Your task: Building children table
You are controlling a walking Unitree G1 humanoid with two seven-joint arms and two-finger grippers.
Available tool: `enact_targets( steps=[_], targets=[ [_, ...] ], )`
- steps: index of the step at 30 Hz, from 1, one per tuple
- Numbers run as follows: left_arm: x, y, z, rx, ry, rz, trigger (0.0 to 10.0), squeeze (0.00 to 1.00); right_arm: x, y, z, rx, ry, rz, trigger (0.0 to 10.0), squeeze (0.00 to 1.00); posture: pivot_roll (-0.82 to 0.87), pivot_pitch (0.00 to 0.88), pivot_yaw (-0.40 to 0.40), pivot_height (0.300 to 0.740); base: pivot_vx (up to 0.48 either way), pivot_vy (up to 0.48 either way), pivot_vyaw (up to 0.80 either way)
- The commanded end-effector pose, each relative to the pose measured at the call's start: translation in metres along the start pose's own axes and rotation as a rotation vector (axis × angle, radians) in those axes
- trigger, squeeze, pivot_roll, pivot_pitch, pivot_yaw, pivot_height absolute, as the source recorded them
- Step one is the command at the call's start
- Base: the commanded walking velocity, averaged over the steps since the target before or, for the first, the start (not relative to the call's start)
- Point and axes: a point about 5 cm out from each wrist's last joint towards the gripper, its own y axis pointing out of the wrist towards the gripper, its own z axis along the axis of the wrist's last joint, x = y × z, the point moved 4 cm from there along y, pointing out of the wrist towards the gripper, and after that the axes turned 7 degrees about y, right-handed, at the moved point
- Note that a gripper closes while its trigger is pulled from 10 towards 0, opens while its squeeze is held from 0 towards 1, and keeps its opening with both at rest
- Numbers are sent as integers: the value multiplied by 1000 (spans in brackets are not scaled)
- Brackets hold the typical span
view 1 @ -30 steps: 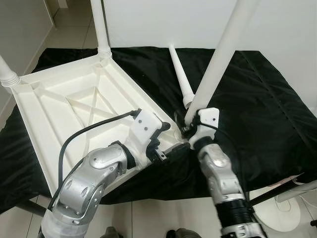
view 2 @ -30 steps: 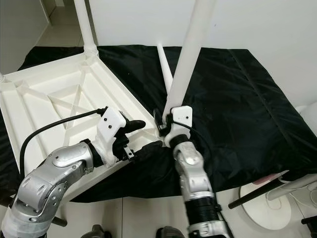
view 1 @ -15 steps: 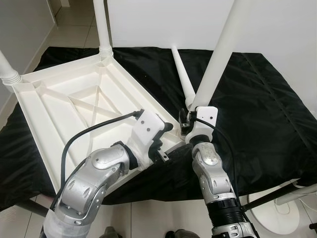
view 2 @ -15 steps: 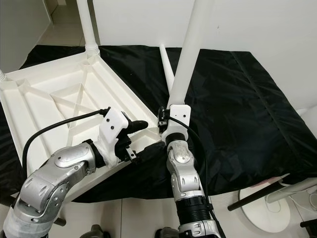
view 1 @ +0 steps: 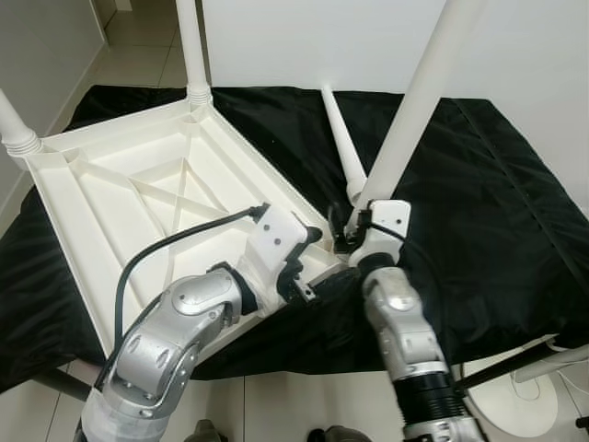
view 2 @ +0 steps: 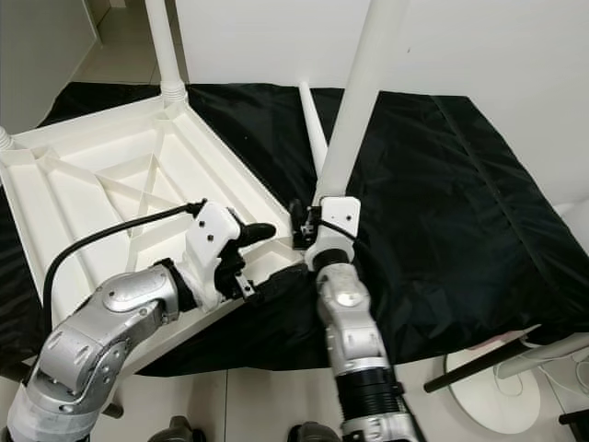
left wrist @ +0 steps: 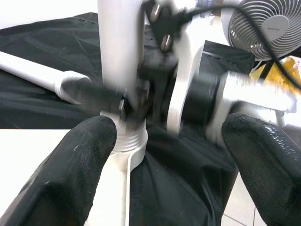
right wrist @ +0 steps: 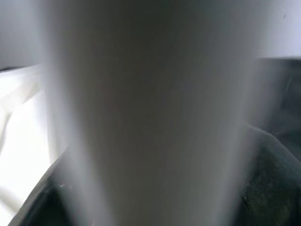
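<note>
White plastic table top (view 1: pixel 138 193) lies upside down on black cloth (view 1: pixel 497 184), 2 legs (view 1: pixel 191 46) already standing in its far corners. Left gripper (view 1: pixel 308 241) sits at the near right corner of the top, fingers (left wrist: pixel 70 174) spread wide apart around the corner socket (left wrist: pixel 129 139). Right gripper (view 1: pixel 342 238) is clamped on the base of a 3rd leg (view 1: pixel 419 92), which stands tilted at that socket. 4th leg (view 1: pixel 339 143) lies loose on the cloth just behind.
</note>
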Motion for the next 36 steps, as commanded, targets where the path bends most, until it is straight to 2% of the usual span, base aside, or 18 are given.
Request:
enact_targets(
  steps=[1,2,3,6,8,9,11,14,17,18,19,23,25,35,36],
  targets=[
    [-3,1,-1,-9,17,39,10000,0,1,0,2,11,15,5,10000,1000,-6,0,-34,740,0,0,0],
    [-3,1,-1,-9,18,38,10000,0,3,0,3,8,2,24,10000,1000,-6,0,-34,740,0,0,0],
    [-3,2,0,-7,19,38,10000,0,4,1,5,6,-11,59,10000,0,-8,0,-34,740,0,0,0],
    [-4,2,1,-5,21,37,10000,0,6,1,7,-7,-18,121,10000,0,-10,0,-32,740,0,0,0],
    [-4,2,1,-5,21,37,10000,0,6,1,7,-7,-18,121,10000,0,-10,0,-32,740,0,0,0],
    [-4,2,1,-3,23,37,10000,0,5,1,5,-24,-21,169,10000,0,-9,0,-32,740,0,0,0],
    [-4,2,1,-3,23,37,10000,0,5,1,5,-24,-21,169,10000,0,-9,0,-32,740,0,0,0],
    [-5,3,3,1,26,39,10000,0,2,-2,-5,-86,-60,332,10000,0,-12,2,-24,740,0,0,0],
    [-6,3,3,4,27,41,10000,0,4,-1,-10,-111,-74,379,10000,0,-12,2,-22,740,0,0,0],
    [-7,4,4,6,27,43,10000,0,6,0,-14,-137,-74,410,9490,0,-15,4,-16,740,0,0,0],
    [-8,4,5,8,29,44,10000,0,8,2,-16,-158,-78,439,0,0,-13,5,-17,740,0,0,0],
    [-8,4,5,11,30,46,10000,0,12,5,-17,-169,-82,451,0,0,-11,6,-18,740,0,0,0],
    [-11,4,7,18,32,60,10000,0,16,15,-10,-164,-93,478,0,0,-2,7,-22,740,0,0,0],
    [-14,3,8,19,36,79,10000,0,13,22,-3,-129,-89,499,0,0,6,9,-26,740,0,0,0],
    [-14,3,9,20,36,81,10000,0,13,23,-3,-125,-96,502,3569,0,6,9,-26,740,0,0,0]
  ],
)
